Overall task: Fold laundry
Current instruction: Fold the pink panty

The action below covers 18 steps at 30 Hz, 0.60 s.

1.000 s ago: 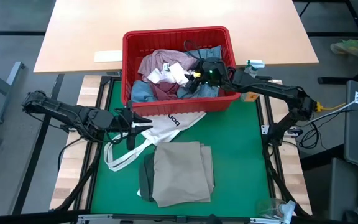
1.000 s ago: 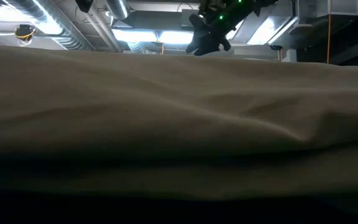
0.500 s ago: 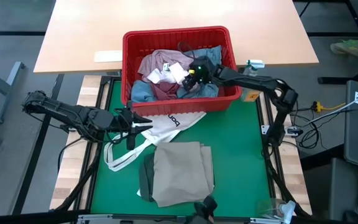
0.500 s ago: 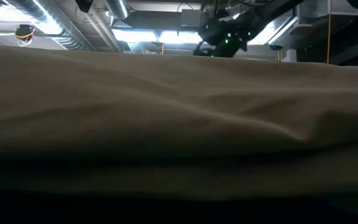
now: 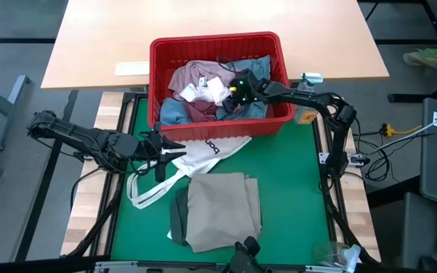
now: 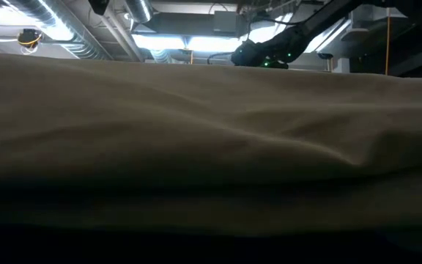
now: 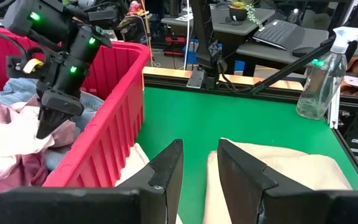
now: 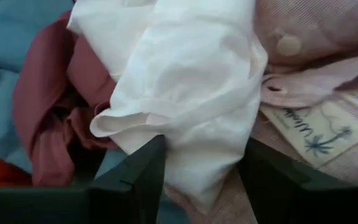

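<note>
The red basket (image 5: 217, 44) sat at the far end of the green mat (image 5: 287, 182), heaped with unfolded laundry: light blue denim (image 5: 174, 112), a mottled pink top (image 5: 192, 76) and a small white garment (image 8: 179, 81) on top. Nearer than the basket, folded beige trousers (image 5: 222, 208) lay over a dark green top (image 5: 177, 216), beside a white tote bag (image 5: 196, 158).

The right gripper (image 5: 232, 89) reached down into the basket, its jaws spread open with the white garment bunched directly ahead between them, not yet pinched. By my reading, this arm was the nearer one and needed only to close.

The left gripper (image 7: 194, 165) waited outside the basket over the tote bag, fingers (image 7: 166, 168) parted, holding nothing.
</note>
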Motion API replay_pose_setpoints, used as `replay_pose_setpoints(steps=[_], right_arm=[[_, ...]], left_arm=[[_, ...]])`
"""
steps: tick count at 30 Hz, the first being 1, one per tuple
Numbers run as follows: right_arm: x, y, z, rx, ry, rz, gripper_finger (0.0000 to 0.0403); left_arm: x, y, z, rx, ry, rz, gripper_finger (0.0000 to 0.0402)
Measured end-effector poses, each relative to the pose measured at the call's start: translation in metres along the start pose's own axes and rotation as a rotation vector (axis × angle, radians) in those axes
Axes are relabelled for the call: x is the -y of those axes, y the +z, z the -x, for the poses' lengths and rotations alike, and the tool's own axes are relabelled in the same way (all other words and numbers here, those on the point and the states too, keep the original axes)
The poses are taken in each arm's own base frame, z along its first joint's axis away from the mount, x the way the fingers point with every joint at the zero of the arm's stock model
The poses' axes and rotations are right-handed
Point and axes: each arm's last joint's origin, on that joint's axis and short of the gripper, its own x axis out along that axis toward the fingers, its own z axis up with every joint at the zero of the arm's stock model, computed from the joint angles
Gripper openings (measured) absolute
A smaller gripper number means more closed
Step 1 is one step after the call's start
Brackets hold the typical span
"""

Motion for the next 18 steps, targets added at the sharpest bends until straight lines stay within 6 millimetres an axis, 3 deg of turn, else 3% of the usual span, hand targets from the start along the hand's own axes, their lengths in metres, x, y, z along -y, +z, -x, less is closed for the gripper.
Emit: replay_pose_setpoints(steps=[3,9,13,18], right_arm=[[0.0,0.001,0.0,0.011,0.013,0.002,0.015],[-0.001,0.004,0.004,0.029,0.019,0.016,0.0016],[-0.006,0.014,0.014,0.068,0.061,0.062,0.0022],[-0.022,0.05,0.043,0.178,0.214,0.095,0.0006]], left_arm=[[0.0,0.0,0.0,-0.002,0.0,-0.001,0.0096],[0.0,0.0,0.0,-0.003,0.001,-0.001,0.0096],[0.0,-0.001,0.0,-0.011,0.003,-0.006,0.0096],[0.0,-0.001,0.0,-0.011,0.003,-0.006,0.0096]])
